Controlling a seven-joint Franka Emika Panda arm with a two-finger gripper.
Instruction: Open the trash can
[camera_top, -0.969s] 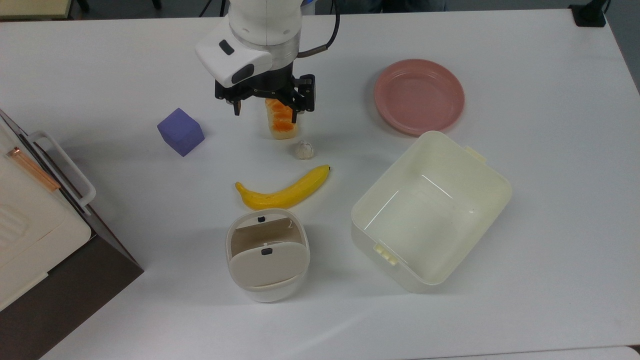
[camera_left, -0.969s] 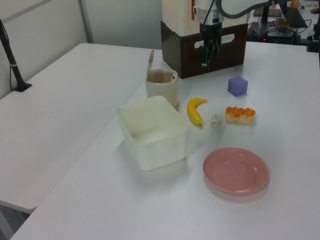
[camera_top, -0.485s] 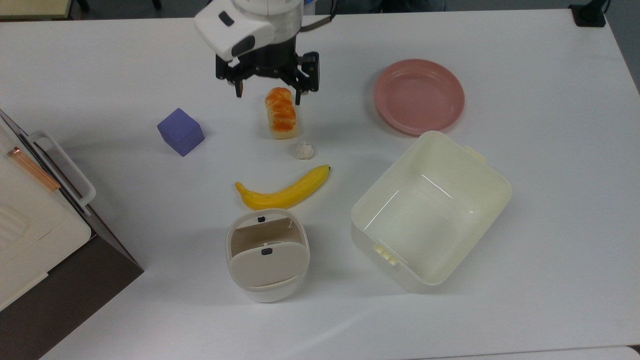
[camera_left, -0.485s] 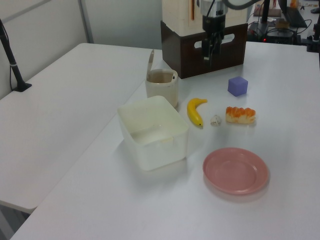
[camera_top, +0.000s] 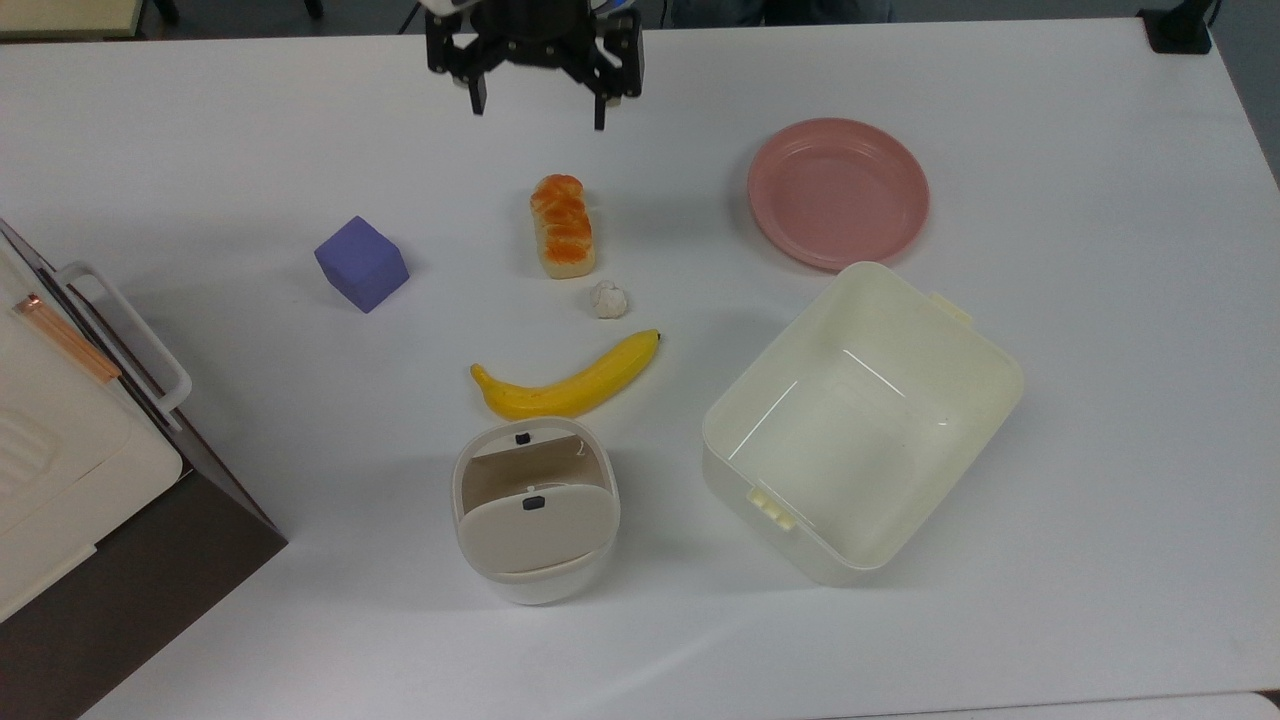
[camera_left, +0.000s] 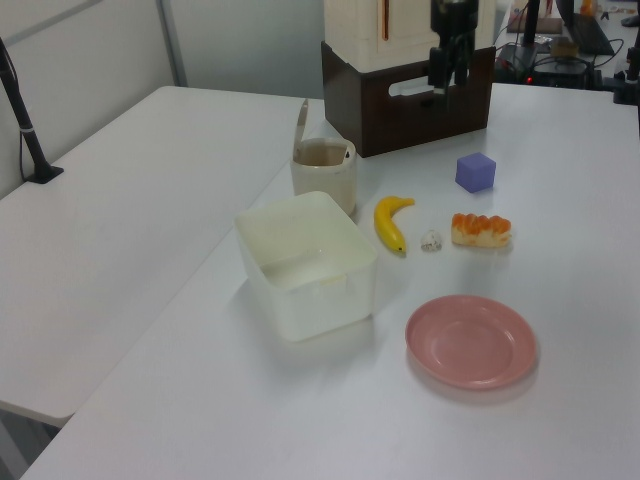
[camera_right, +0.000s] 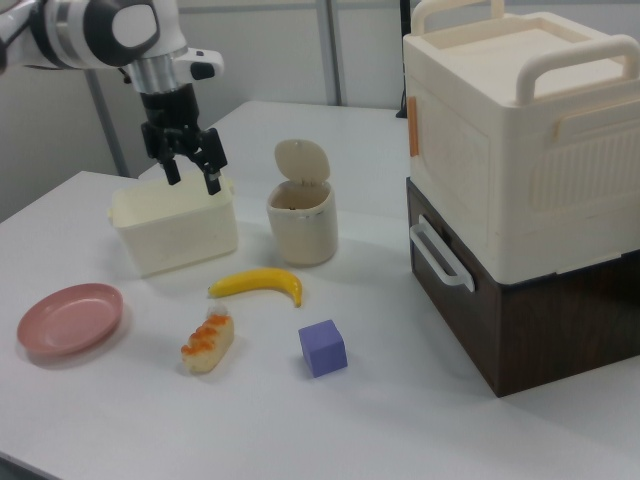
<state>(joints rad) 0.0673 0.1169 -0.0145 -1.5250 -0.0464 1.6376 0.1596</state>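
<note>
So the bin (camera_top: 535, 520) is sitting on the white table (camera_top: 1080, 450) with its beige lid (camera_right: 301, 161) flipped up, so you can see right into it. In the top view it's near the bottom middle, just below the banana (camera_top: 566, 381), with the cream tub (camera_top: 860, 420) off to the top view's right. In the right view the lid stands upright at the back of the bin, tub on the right view's left.

The gripper (camera_top: 537, 100) is up at the top edge of the top view, hanging above the table with its fingers spread apart and nothing in them. It's well apart from the bin, past the bread (camera_top: 563, 238) and the little white lump (camera_top: 608, 299).

Other stuff: purple cube (camera_top: 361, 263) on the top view's left of the bread, pink plate (camera_top: 838, 192) on the top view's right, and a cream-and-brown box (camera_right: 520, 180) with handles at the top view's left edge.
</note>
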